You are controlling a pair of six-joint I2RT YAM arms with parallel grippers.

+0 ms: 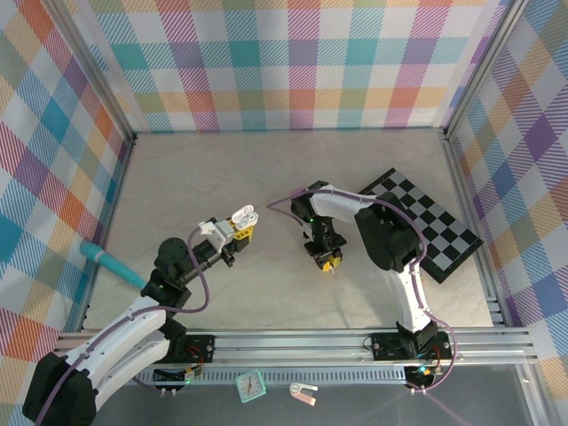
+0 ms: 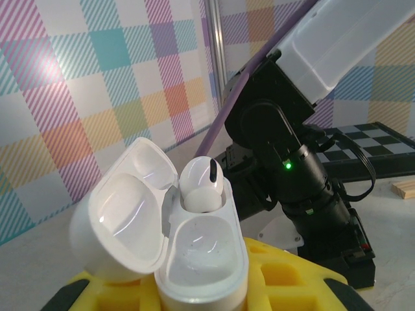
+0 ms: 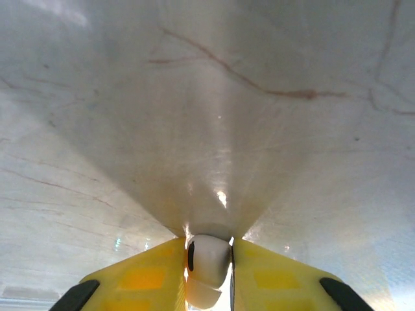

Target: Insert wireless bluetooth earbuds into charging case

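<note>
Jaws on both arms are gripping: the left gripper (image 1: 240, 227) is clamping the open charging case (image 1: 244, 216), with a seated earbud (image 2: 201, 188) filling its far well and the empty socket (image 2: 194, 256) lying beside it. The right gripper (image 3: 209, 249) is pinching the held earbud (image 3: 207, 269) just above the table (image 3: 207, 97). That bud is hanging to the right of the case and well apart from it, its long axis seemingly pointing down, so the right arm is the one placed to carry it across.
</note>
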